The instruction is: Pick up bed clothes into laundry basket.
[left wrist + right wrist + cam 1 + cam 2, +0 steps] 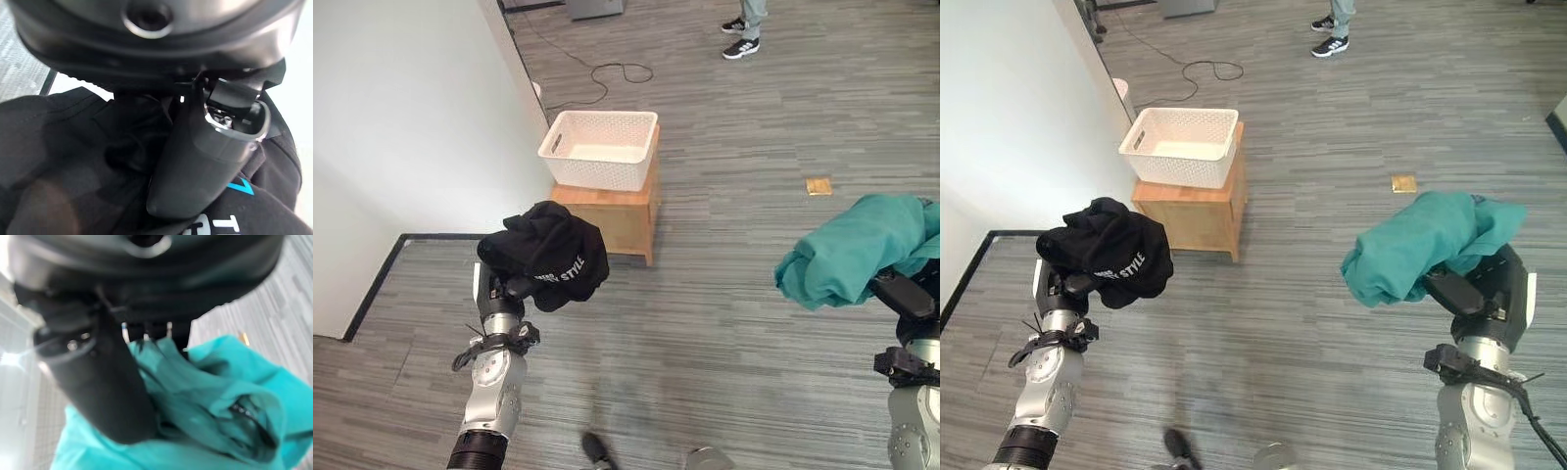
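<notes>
A black garment with white lettering (548, 255) is bunched over my left hand (499, 292), held up at the lower left; in the left wrist view the thumb (210, 161) presses into the black cloth (73, 161). A teal garment (1425, 245) is bundled over my right hand (1489, 294) at the right, and its thumb (102, 387) lies against the teal cloth (210, 401). The white laundry basket (599, 147) stands empty on a small wooden stool (612, 211), ahead of the left hand and apart from both garments.
A white wall (411, 127) rises at the left, its corner close behind the basket. A person's shoes (741, 45) stand far back. A small tan square (819, 186) lies on the grey plank floor to the right of the stool.
</notes>
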`<state>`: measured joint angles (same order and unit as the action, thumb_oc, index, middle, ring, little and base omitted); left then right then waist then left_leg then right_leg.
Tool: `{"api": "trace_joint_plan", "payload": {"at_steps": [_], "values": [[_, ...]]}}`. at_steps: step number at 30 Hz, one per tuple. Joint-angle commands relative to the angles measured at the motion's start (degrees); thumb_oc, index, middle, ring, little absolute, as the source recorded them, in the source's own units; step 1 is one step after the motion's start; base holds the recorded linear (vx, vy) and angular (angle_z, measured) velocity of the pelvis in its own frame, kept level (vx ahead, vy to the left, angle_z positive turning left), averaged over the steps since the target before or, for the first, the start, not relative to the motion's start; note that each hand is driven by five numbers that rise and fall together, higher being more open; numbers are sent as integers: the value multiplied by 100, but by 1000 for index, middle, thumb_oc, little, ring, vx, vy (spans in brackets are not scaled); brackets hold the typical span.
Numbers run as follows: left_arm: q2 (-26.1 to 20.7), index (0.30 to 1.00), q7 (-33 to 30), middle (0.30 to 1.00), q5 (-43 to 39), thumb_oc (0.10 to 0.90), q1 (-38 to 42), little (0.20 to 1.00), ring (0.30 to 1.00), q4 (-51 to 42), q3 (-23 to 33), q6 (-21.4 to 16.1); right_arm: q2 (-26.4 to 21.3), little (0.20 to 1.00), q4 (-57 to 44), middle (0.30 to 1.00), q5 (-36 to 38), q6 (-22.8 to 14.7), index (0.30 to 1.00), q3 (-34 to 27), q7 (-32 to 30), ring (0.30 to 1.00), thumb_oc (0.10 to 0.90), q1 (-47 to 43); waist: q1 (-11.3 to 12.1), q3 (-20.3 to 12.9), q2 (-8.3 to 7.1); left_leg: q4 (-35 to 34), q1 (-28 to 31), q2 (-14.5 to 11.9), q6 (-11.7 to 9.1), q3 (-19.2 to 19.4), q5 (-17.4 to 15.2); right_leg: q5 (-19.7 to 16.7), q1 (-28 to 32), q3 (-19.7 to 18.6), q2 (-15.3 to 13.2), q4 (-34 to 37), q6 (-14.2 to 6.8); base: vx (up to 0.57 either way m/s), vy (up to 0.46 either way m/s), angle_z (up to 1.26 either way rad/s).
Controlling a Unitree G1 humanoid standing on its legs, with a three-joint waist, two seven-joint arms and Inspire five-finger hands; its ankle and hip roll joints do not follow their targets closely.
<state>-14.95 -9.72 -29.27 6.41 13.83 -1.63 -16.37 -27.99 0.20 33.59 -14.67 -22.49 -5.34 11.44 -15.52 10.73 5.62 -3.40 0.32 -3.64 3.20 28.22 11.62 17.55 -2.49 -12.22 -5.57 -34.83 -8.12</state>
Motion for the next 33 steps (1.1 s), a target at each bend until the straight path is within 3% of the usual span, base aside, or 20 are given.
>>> {"api": "trace_joint_plan", "payload": {"at_steps": [1,3,4,7,9,12,14,16,19,20,21,22,26,27,28,29,32,33], "values": [[-591,300,-4,300,56,400,585,300,300,-835,590,-704,-413,300,-719,300,-271,-450,300,-297,161,300,400,-491,40,-252,-274,279,163,-74,-603,-184,-897,-2950,-46,-453,-969,593,248,343,122,37],[-709,300,-6,300,151,400,661,300,300,-888,554,-670,-384,300,-652,300,-345,-431,300,-332,151,300,400,-459,-80,-141,-270,192,333,-26,-533,-274,-1057,-2784,-441,-556,-647,183,215,267,22,10],[-708,300,-11,300,156,400,661,300,300,-898,555,-662,-383,300,-651,300,-346,-431,300,-334,153,300,400,-462,-79,-142,-274,190,330,-25,-536,-275,-1063,-2758,-465,-560,-641,137,220,203,7,30],[-892,300,-14,300,234,400,718,300,300,-1101,703,-693,-381,300,-578,300,-424,-494,300,-481,82,300,400,-450,-251,-19,-295,-6,680,104,-530,-182,-1356,-2077,-1320,103,-493,536,51,342,18,42],[-961,300,-31,300,248,400,630,300,300,-1244,866,-708,-382,300,-502,300,-384,-534,300,-535,56,300,400,-478,-392,-35,-323,-41,846,112,-575,-131,-1549,-1673,-1580,399,-174,1126,-60,327,-76,4],[-1000,300,-93,300,269,400,664,300,300,-1157,947,-702,-358,300,-454,300,-211,-670,300,-620,-13,300,400,-549,-513,-125,-407,-145,1230,275,-595,-158,-1819,-1770,-1815,1114,229,2057,-87,310,-126,-2],[-977,300,-147,300,347,400,685,300,300,-1113,986,-712,-336,300,-532,300,-134,-735,300,-701,5,300,400,-537,-566,-166,-402,-94,1338,318,-599,-200,-1932,-1856,-1733,1509,225,2316,-36,251,-174,22],[-891,300,-4,300,303,400,651,300,300,-1087,980,-650,-328,300,-541,300,37,-645,300,-842,106,300,400,-387,-662,-212,-465,717,1231,180,-761,-300,-1862,-1699,-1262,1182,349,2459,149,239,-269,36],[-710,300,112,300,70,400,529,300,300,-1129,996,-704,-538,300,-442,300,252,-783,300,-1169,94,300,400,-385,-478,-127,-658,2605,643,-463,-1320,-298,-1018,-1566,-620,903,510,2758,496,217,-274,-8],[-715,300,122,300,60,400,527,300,300,-1133,993,-703,-538,300,-433,300,273,-788,300,-1179,111,300,400,-379,-468,-130,-671,2669,588,-486,-1331,-304,-993,-1637,-620,903,518,2813,523,203,-299,-50],[-690,300,196,300,-35,400,480,300,300,-1145,966,-701,-642,300,-343,300,346,-846,300,-1420,41,300,400,-283,-286,-58,-859,3567,151,-604,-1487,-668,-761,-1534,-243,684,524,3008,745,192,-215,-38],[-703,300,149,300,26,400,446,300,300,-1261,952,-700,-696,300,-318,300,337,-828,300,-1443,-32,300,400,-303,-244,-31,-930,3654,-31,-543,-1432,-821,-860,-1494,-93,581,503,3079,788,310,-186,-4],[-698,300,112,300,-4,400,364,300,300,-1185,1051,-672,-788,300,-357,300,304,-791,300,-1508,-35,300,400,-255,-222,-49,-948,3049,-239,-692,-1252,-914,-962,-1468,67,325,399,3193,737,208,64,-26],[-706,300,80,300,-14,400,268,300,300,-1148,1125,-652,-907,300,-346,300,258,-804,300,-1608,-64,300,400,-211,-225,-111,-924,2196,-155,-793,-1125,-921,-1042,-1416,66,255,325,3209,618,153,111,-22],[-705,300,80,300,-13,400,267,300,300,-1149,1125,-652,-909,300,-345,300,259,-804,300,-1607,-64,300,400,-211,-218,-121,-931,2158,-143,-778,-1123,-906,-1016,-1424,58,244,316,3213,617,345,269,-30],[-731,300,22,300,1,400,217,300,300,-1137,1146,-653,-1010,300,-335,300,241,-840,300,-1628,-112,300,400,-220,-182,-152,-872,1062,-177,-797,-1093,-1126,-1009,-1314,119,142,243,3294,502,281,214,-29],[-756,300,-27,300,12,400,206,300,300,-1095,1194,-684,-1076,300,-299,300,255,-877,300,-1608,-139,300,400,-269,-135,-189,-839,409,-215,-829,-1136,-1404,-670,-1310,158,15,193,3399,470,236,144,-44],[-806,300,-71,300,50,400,207,300,300,-1098,1225,-705,-1130,300,-250,300,248,-886,300,-1576,-187,300,400,-332,-104,-216,-817,72,-316,-911,-1239,-1625,-420,-1271,235,-100,143,3487,427,204,92,-63]]}}
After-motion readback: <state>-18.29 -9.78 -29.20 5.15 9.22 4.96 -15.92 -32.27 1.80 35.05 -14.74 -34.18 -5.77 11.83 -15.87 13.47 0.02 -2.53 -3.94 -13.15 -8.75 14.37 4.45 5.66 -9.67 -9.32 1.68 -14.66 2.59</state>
